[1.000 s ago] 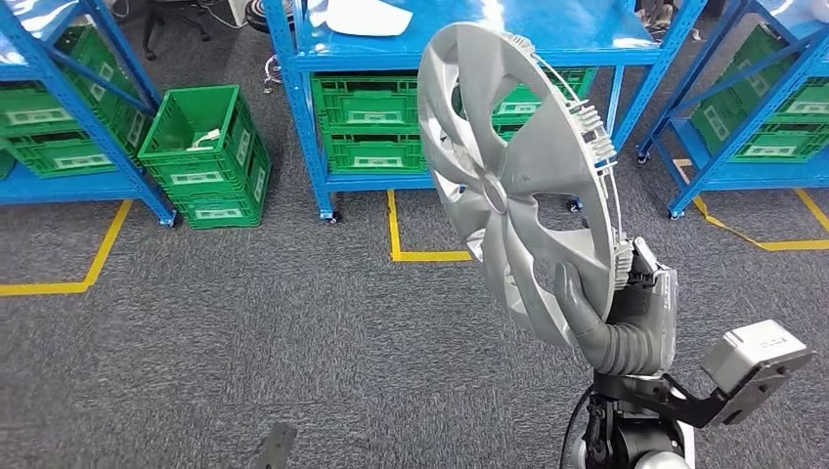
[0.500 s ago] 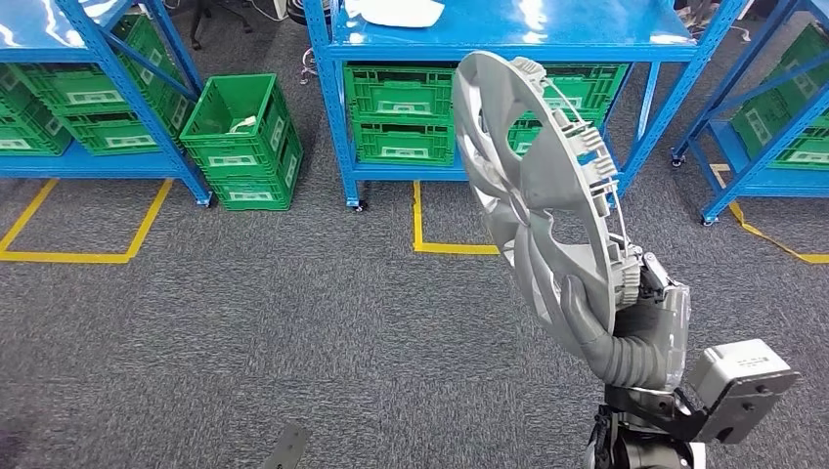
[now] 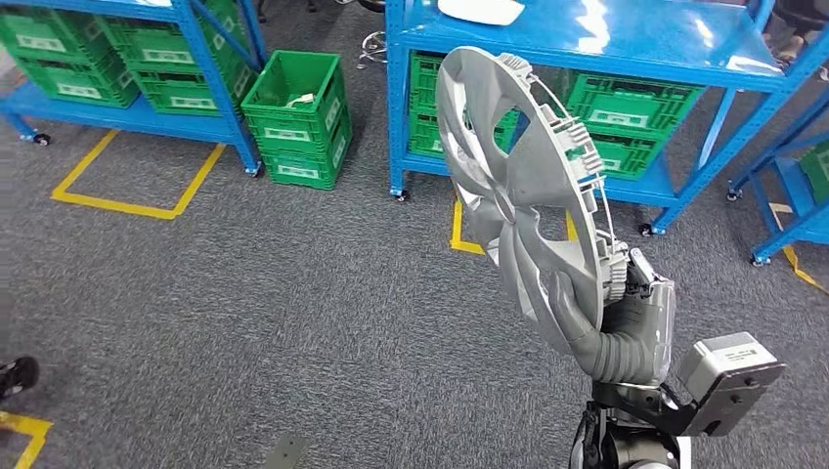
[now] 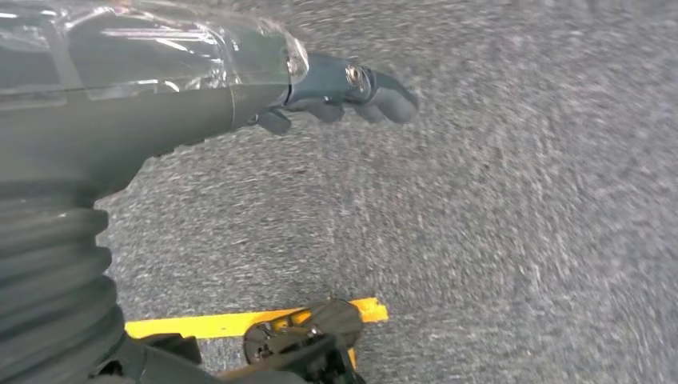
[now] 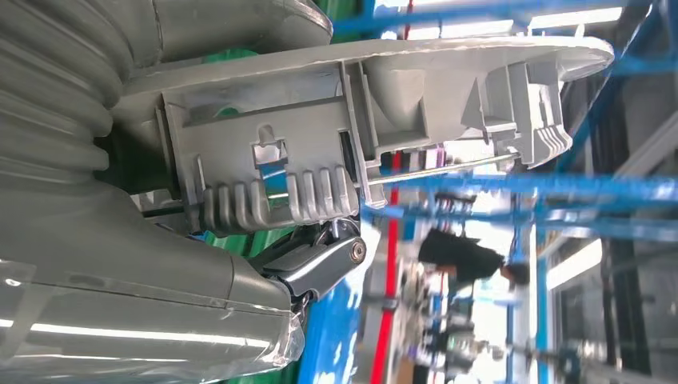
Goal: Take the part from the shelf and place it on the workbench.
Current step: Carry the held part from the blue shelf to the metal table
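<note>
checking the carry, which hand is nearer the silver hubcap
Right. The right hand grips the hubcap at its lower rim, holding it upright. The left hand hangs over carpet, holding nothing.

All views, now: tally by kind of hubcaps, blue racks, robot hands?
hubcap: 1
blue racks: 3 (left rack, middle rack, right rack)
robot hands: 2 (right hand gripping the hubcap, left hand holding nothing)
Total: 6
</note>
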Controlling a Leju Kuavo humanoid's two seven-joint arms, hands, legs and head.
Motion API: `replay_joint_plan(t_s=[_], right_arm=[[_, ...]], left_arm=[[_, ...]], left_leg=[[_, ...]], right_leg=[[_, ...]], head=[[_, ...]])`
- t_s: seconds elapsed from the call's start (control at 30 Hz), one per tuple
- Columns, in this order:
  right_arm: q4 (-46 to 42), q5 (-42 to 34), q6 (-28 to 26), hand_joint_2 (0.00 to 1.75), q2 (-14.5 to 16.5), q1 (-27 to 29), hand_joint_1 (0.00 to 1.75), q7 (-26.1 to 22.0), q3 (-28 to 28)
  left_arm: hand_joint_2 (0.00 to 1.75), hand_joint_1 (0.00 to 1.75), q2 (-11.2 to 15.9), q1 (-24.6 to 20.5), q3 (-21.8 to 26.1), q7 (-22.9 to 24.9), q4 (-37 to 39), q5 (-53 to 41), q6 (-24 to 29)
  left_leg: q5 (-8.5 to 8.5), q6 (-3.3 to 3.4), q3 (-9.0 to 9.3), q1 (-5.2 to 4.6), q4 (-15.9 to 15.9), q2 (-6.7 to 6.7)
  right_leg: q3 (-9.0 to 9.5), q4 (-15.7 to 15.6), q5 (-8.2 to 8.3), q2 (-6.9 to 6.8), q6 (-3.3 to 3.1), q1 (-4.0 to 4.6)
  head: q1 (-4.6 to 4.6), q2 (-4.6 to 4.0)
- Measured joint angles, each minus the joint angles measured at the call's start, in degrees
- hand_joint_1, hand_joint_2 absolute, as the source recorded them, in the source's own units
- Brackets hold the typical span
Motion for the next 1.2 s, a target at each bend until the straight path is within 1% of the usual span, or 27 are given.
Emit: replay_joint_plan(t_s=[0.03, 0.1, 0.13, 0.17, 0.2, 0.23, 0.3, 0.37, 0.4, 0.43, 0.47, 0.53, 0.57, 0.63, 0.67, 0.7, 0.73, 0.77, 0.83, 0.87, 0.93, 0.97, 1.03, 1.1, 1.13, 1.17, 1.2], right_arm=[[-0.11, 0.21, 0.00, 1.75, 0.00, 0.06, 1.75, -0.24, 0.09], [-0.34, 0.72, 0.02, 1.75, 0.00, 0.13, 1.75, -0.57, 0.39], [-0.43, 0.87, 0.02, 1.75, 0.00, 0.09, 1.75, -0.63, 0.57], [-0.51, 0.93, 0.03, 1.75, 0.00, 0.03, 1.75, -0.64, 0.75], [-0.60, 0.93, 0.03, 1.75, 0.00, -0.05, 1.75, -0.65, 0.93], [-0.69, 0.93, 0.03, 1.75, 0.00, -0.15, 1.75, -0.65, 1.10], [-0.93, 0.94, 0.03, 1.75, 0.01, -0.37, 1.75, -0.66, 1.39], [-1.17, 0.95, 0.03, 1.75, 0.02, -0.64, 1.75, -0.67, 1.62], [-1.26, 0.95, 0.03, 1.75, 0.02, -0.81, 1.75, -0.68, 1.73], [-1.30, 0.96, 0.03, 1.75, 0.02, -1.01, 1.75, -0.68, 1.85], [-1.31, 0.95, 0.04, 1.75, 0.07, -1.13, 1.75, -0.72, 1.96], [-1.40, 0.73, 0.03, 1.75, 0.19, -1.23, 1.75, -0.98, 2.11], [-1.43, 0.37, 0.02, 1.75, 0.26, -1.27, 1.75, -1.26, 2.18], [-1.33, -1.05, 0.00, 1.75, 0.34, -1.71, 1.75, -2.23, 2.28], [-1.20, -2.15, 0.01, 1.75, 0.39, -2.01, 1.75, -3.03, 2.34], [-1.03, -3.38, 0.02, 1.75, 0.45, -2.36, 1.75, -4.04, 2.42], [-0.87, -4.59, 0.07, 1.75, 0.51, -2.71, 1.75, -5.13, 2.52], [-0.77, -5.65, 0.14, 1.75, 0.54, -3.04, 1.75, -6.19, 2.63], [-0.69, -7.14, 0.43, 1.75, 0.55, -3.71, 1.75, -7.65, 2.86], [-0.69, -7.63, 0.61, 1.75, 0.53, -4.00, 1.75, -8.07, 2.98], [-0.69, -8.24, 0.94, 1.75, 0.49, -4.46, 1.75, -8.40, 3.19], [-0.69, -8.46, 1.01, 1.75, 0.44, -4.68, 1.75, -8.45, 3.28], [-0.78, -8.82, 1.05, 1.75, 0.12, -5.04, 1.75, -8.44, 3.44], [-1.05, -9.21, 1.03, 1.75, -0.45, -5.32, 1.75, -8.38, 3.52], [-1.18, -9.43, 1.00, 1.75, -0.74, -5.44, 1.75, -8.32, 3.53], [-1.26, -9.60, 0.98, 1.75, -0.99, -5.56, 1.75, -8.21, 3.53], [-1.29, -9.73, 0.97, 1.75, -1.19, -5.67, 1.75, -8.11, 3.53]], left_arm=[[1.75, 0.00, -0.02, 0.00, -0.01, -0.01, 0.00, 0.00, -0.09], [1.75, 0.00, -0.05, 0.07, -0.04, -0.05, 0.01, 0.00, -0.38], [1.75, 0.00, -0.04, 0.15, -0.06, -0.08, 0.02, 0.00, -0.50], [1.75, 0.00, -0.01, 0.23, -0.07, -0.09, 0.04, 0.00, -0.60], [1.75, 0.00, 0.01, 0.29, -0.08, -0.10, 0.05, 0.00, -0.68], [1.75, 0.00, 0.01, 0.32, -0.09, -0.11, 0.07, -0.01, -0.72], [1.75, 0.00, -0.09, 0.30, -0.11, -0.11, 0.10, -0.02, -0.80], [1.75, 0.00, -0.20, 0.33, -0.25, -0.10, 0.11, -0.03, -0.85], [1.75, 0.00, -0.20, 0.39, -0.39, -0.10, 0.12, -0.04, -0.87], [1.75, 0.00, -0.19, 0.48, -0.54, -0.10, 0.13, -0.04, -0.87], [1.75, 0.00, -0.14, 0.53, -0.71, -0.10, 0.14, -0.04, -0.86], [1.75, 0.00, 0.01, 0.42, -0.91, -0.06, 0.16, -0.04, -0.74], [1.75, 0.00, 0.06, 0.33, -0.99, -0.02, 0.17, -0.03, -0.69], [1.75, 0.00, 0.19, 0.25, -1.11, 0.07, 0.17, 0.03, -0.62], [1.75, 0.00, 0.35, 0.25, -1.21, 0.11, 0.17, 0.09, -0.61], [1.75, 0.00, 0.58, 0.25, -1.31, 0.15, 0.17, 0.21, -0.61], [1.75, 0.00, 0.87, 0.22, -1.40, 0.19, 0.17, 0.41, -0.59], [1.75, 0.00, 1.17, 0.14, -1.50, 0.26, 0.17, 0.69, -0.57], [1.75, 0.00, 1.75, -0.06, -1.72, 0.47, 0.17, 1.55, -0.53], [1.75, 0.00, 2.06, -0.10, -1.82, 0.60, 0.17, 2.03, -0.53], [1.75, 0.00, 2.72, -0.02, -1.91, 0.86, 0.20, 2.77, -0.57], [1.75, 0.00, 2.97, 0.03, -1.93, 1.01, 0.21, 3.01, -0.59], [1.75, 0.00, 3.32, 0.02, -1.97, 1.34, 0.24, 3.44, -0.54], [1.75, 0.00, 3.49, 0.01, -2.02, 1.74, 0.25, 4.02, -0.30], [1.75, 0.00, 3.54, 0.07, -2.02, 1.98, 0.26, 4.33, -0.09], [1.75, 0.00, 3.60, 0.16, -2.02, 2.22, 0.27, 4.64, 0.14], [1.75, 0.00, 3.66, 0.28, -2.01, 2.44, 0.30, 4.94, 0.36]], left_leg=[[0.20, 0.31, -0.10, 0.04, -0.03, -0.83], [0.48, 0.73, -0.32, -0.13, 0.00, -2.57], [0.59, 0.85, -0.38, -0.27, 0.03, -3.49], [0.68, 0.92, -0.41, -0.41, 0.07, -4.42], [0.75, 0.94, -0.39, -0.54, 0.13, -5.31], [0.80, 0.93, -0.38, -0.63, 0.19, -6.13], [1.03, 0.64, -0.66, -0.64, 0.32, -7.47], [1.46, 0.00, -1.31, -0.35, 0.37, -8.53], [1.70, -0.35, -1.62, -0.23, 0.34, -9.08], [1.67, -0.60, -1.95, -0.24, 0.46, -8.74], [1.17, -0.89, -2.45, -0.37, 1.02, -7.35], [-1.62, -1.60, -4.74, -0.30, 5.08, -3.78], [-3.45, -2.12, -6.45, -0.02, 8.48, -2.67], [-5.57, -3.03, -9.33, 0.81, 14.45, -2.48], [-5.19, -3.45, -9.59, 1.15, 15.14, -2.43], [-3.83, -3.84, -8.68, 1.41, 13.64, -2.11], [-1.88, -4.21, -6.80, 1.60, 10.45, -1.35], [-0.59, -4.53, -4.78, 1.48, 6.97, 0.34], [0.52, -4.01, -2.39, 1.07, 2.52, 2.75], [0.22, -3.41, -2.35, 0.78, 2.13, 3.16], [0.37, -2.12, -2.84, 0.64, 2.25, 1.73], [0.49, -1.70, -3.01, 0.65, 2.26, 0.97], [0.82, -0.99, -3.24, 0.71, 2.18, -0.63], [1.03, -0.52, -3.39, 0.53, 2.18, -2.19], [1.11, -0.36, -3.42, 0.33, 2.19, -3.02], [1.17, -0.24, -3.41, 0.09, 2.20, -3.89], [1.24, -0.13, -3.37, -0.16, 2.20, -4.78]], right_leg=[[-1.27, 3.17, -1.97, 1.91, 0.18, -0.13], [-4.48, 10.98, -5.42, 3.57, 0.25, -0.15], [-5.49, 13.34, -5.86, 3.77, 0.17, -0.13], [-5.60, 13.58, -5.10, 3.92, -0.03, -0.12], [-4.72, 11.50, -3.24, 4.20, -0.34, -0.09], [-3.18, 7.73, -0.77, 4.97, -0.80, -0.04], [-0.42, 0.94, 2.59, 7.68, -1.78, 0.00], [0.34, -1.38, 3.26, 8.90, -2.30, 0.14], [0.38, -1.86, 3.41, 8.30, -2.35, 0.27], [0.61, -2.58, 3.44, 7.51, -2.39, 0.19], [0.87, -3.41, 3.54, 6.77, -2.49, 0.08], [1.21, -4.65, 3.78, 5.14, -2.65, -0.26], [1.17, -4.71, 3.84, 4.40, -2.72, -0.28], [1.06, -4.51, 3.76, 2.74, -2.63, -0.42], [1.04, -4.35, 3.65, 1.91, -2.45, -0.53], [1.04, -4.10, 3.46, 1.15, -2.17, -0.73], [1.05, -3.72, 3.19, 0.43, -1.77, -0.96], [1.03, -3.29, 2.86, -0.19, -1.28, -1.12], [0.97, -2.43, 2.23, -1.22, -0.29, -1.09], [0.97, -2.24, 2.07, -1.72, 0.06, -0.98], [1.14, -2.29, 1.96, -2.86, 0.55, -0.98], [1.10, -2.06, 1.51, -2.82, 0.79, -1.12], [-0.18, 1.32, -1.24, -0.79, 1.03, -1.28], [-3.21, 8.61, -5.21, 2.15, 0.83, -1.11], [-4.66, 11.92, -6.38, 2.92, 0.63, -0.91], [-5.49, 13.66, -6.46, 3.44, 0.33, -0.72], [-5.47, 13.33, -5.40, 3.82, -0.10, -0.49]], head=[[0.33, 0.00], [0.96, 0.00], [1.14, 0.00], [1.27, 0.00], [1.36, 0.00], [1.43, 0.00], [1.39, -0.01], [1.56, -0.01], [1.69, 0.00], [1.88, 0.00], [1.81, -0.01], [1.42, -0.01], [1.13, -0.01], [0.88, 0.00], [0.82, 0.00], [0.78, 0.00], [0.73, 0.00], [0.57, 0.00], [0.30, 0.00], [0.34, 0.00], [0.72, 0.00], [0.91, 0.00], [1.34, 0.00], [1.85, 0.00], [2.01, 0.00], [2.10, 0.00], [2.16, 0.00]])
